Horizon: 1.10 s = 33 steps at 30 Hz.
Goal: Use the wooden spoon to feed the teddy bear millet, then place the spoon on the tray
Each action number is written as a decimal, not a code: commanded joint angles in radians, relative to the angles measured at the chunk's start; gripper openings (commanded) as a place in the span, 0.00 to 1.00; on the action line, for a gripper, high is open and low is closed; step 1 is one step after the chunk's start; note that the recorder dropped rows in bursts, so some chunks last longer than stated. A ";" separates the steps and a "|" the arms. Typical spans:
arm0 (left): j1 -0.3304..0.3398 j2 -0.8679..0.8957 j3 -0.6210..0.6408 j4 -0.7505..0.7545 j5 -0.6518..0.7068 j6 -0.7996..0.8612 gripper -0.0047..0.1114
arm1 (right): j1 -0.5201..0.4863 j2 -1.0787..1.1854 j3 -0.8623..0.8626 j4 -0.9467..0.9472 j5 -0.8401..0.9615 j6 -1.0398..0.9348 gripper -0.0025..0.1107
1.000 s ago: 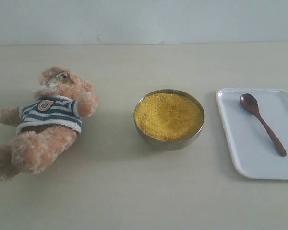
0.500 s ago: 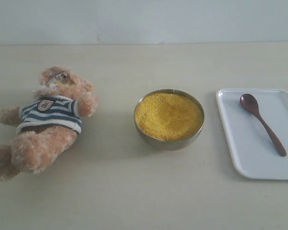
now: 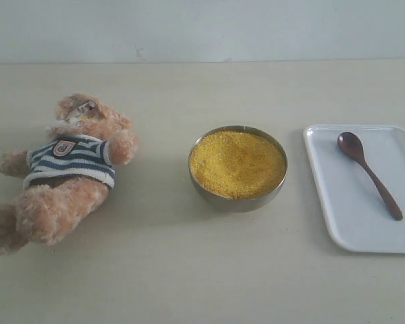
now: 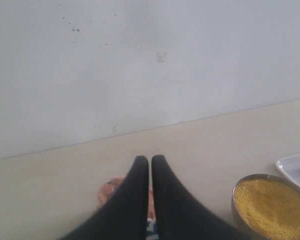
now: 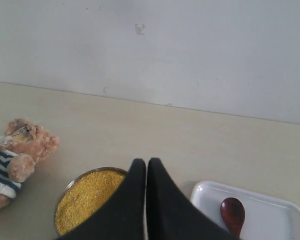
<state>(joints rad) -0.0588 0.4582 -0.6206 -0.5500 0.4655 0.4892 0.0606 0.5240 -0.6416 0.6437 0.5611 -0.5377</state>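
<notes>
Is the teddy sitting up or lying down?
Lying down. The teddy bear lies flat on the table, its striped shirt facing up.

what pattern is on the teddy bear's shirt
Navy and white stripes on the teddy bear's shirt, clearest in the exterior view.

The teddy bear [image 3: 64,172], fluffy and light brown in a navy-and-white striped shirt with a small crest badge, lay on its back at the left of the table [image 3: 182,277], head toward the far wall. The millet [image 3: 237,164], fine and bright yellow, filled a round steel bowl [image 3: 239,202] in the middle. The wooden spoon [image 3: 368,174], dark reddish-brown, lay diagonally on the flat white tray [image 3: 341,209] at the right.
</notes>
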 commanded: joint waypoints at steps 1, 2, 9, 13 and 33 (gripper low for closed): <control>0.003 -0.008 0.003 0.001 -0.009 0.003 0.07 | 0.003 -0.003 0.004 -0.004 -0.054 0.004 0.02; 0.003 -0.008 0.003 0.001 -0.009 0.003 0.07 | 0.021 -0.016 0.004 -0.020 -0.070 0.004 0.02; 0.003 -0.008 0.003 0.001 -0.009 0.003 0.07 | 0.122 -0.154 0.161 -0.002 -0.437 0.017 0.02; 0.003 -0.008 0.003 0.001 -0.009 0.003 0.07 | 0.122 -0.265 0.332 0.017 -0.540 0.033 0.02; 0.003 -0.008 0.003 0.001 -0.009 0.003 0.07 | 0.122 -0.479 0.642 -0.009 -0.596 0.047 0.02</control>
<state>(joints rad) -0.0588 0.4582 -0.6206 -0.5500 0.4647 0.4892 0.1795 0.0489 -0.0048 0.6565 -0.0257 -0.4854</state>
